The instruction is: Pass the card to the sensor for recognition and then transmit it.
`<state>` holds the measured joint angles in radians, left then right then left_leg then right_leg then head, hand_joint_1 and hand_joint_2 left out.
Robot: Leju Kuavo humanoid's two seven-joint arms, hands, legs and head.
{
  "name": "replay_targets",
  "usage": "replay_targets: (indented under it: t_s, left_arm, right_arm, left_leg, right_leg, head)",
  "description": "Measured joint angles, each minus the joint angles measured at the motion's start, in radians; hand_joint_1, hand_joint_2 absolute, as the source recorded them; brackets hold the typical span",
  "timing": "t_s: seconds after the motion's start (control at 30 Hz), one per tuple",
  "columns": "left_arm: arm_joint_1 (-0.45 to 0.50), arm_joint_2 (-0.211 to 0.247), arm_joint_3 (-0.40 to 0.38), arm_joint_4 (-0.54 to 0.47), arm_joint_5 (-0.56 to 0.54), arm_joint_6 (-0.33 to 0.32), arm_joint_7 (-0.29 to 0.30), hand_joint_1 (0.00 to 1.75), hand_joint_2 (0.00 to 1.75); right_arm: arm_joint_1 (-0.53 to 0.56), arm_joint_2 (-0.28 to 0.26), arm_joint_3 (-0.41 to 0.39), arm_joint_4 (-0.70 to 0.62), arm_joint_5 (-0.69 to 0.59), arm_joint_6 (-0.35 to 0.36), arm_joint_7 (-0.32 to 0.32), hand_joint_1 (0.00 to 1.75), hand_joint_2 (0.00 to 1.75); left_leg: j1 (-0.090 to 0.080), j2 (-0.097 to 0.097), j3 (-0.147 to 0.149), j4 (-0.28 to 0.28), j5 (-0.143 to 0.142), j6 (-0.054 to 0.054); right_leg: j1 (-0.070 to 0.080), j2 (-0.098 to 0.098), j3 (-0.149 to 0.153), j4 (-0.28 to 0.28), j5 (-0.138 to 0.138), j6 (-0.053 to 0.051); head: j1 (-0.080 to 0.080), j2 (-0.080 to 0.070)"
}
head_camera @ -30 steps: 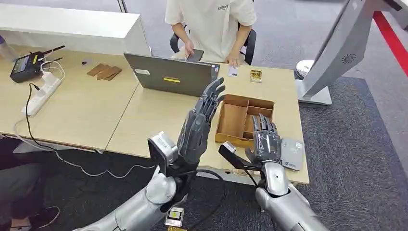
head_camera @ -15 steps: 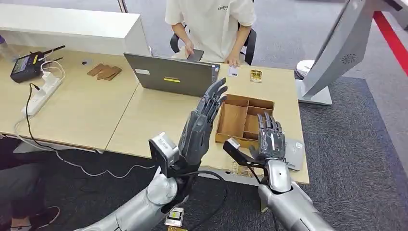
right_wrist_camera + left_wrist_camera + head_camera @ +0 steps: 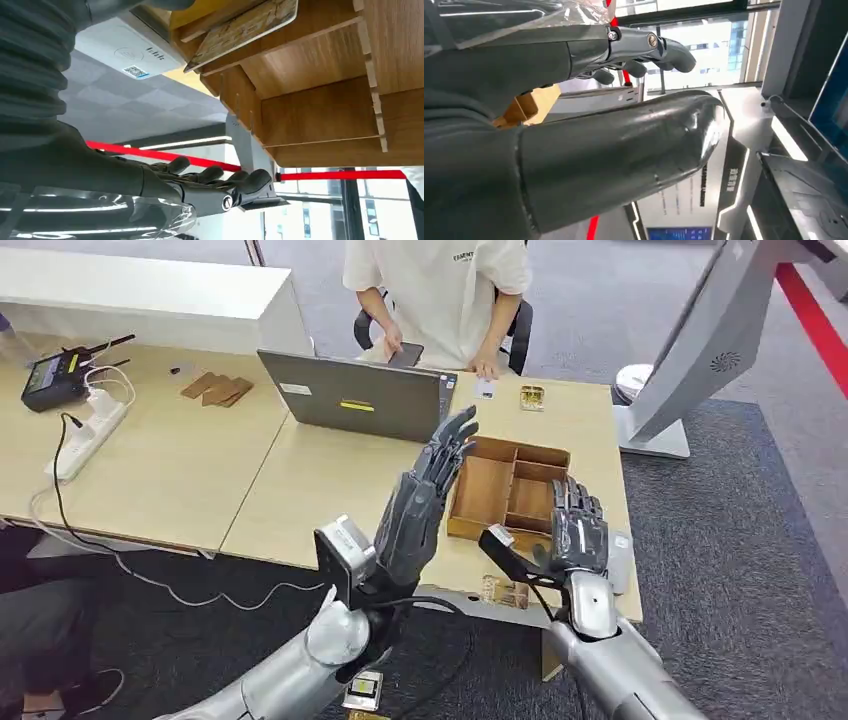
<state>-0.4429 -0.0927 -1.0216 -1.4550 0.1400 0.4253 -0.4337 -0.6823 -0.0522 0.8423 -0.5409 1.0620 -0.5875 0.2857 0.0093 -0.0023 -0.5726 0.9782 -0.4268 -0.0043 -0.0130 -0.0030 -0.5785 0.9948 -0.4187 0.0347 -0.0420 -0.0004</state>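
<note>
My left hand (image 3: 425, 502) is raised above the table's front edge, fingers stretched and apart, holding nothing; its fingers (image 3: 644, 42) look straight. My right hand (image 3: 578, 535) stands upright at the table's front right, fingers extended and empty, in front of the flat grey card sensor (image 3: 621, 558), which it partly hides. The sensor's pale face with a small code label (image 3: 131, 50) lies beside the wooden tray (image 3: 320, 100). A gold patterned card (image 3: 245, 27) lies clear of the tray's near wall; the card (image 3: 503, 591) sits at the table's front edge.
The divided wooden tray (image 3: 482, 495) sits between my hands. Behind it are a grey laptop (image 3: 355, 395), a person in a white shirt (image 3: 440, 285), a white card (image 3: 484, 388) and a gold card (image 3: 532, 397). A grey kiosk (image 3: 690, 350) stands at the right.
My right hand has shifted right and nearer, off the tray and across the sensor, uncovering the card at the table edge. My left hand has drifted slightly right.
</note>
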Motion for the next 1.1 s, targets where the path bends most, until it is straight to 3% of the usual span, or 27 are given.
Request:
replay_targets:
  t_s: [0.47,1.1]
  left_arm:
    - [-0.001,-0.014,0.002,0.029,0.0,-0.022,-0.01,0.0,0.0]
    - [-0.012,-0.023,0.003,0.056,0.006,-0.033,-0.024,0.0,0.0]
  right_arm:
    - [-0.006,-0.003,-0.002,0.014,-0.003,-0.008,-0.036,0.0,1.75]
    - [-0.005,0.041,-0.001,0.024,-0.002,-0.002,-0.056,0.0,1.75]
  left_leg:
    - [0.0,0.0,0.0,0.0,0.0,0.0]
    - [0.0,0.0,0.0,0.0,0.0,0.0]
  right_leg:
    - [0.0,0.0,0.0,0.0,0.0,0.0]
    - [0.0,0.0,0.0,0.0,0.0,0.0]
  head:
    - [0.0,0.0]
    - [0.0,0.0]
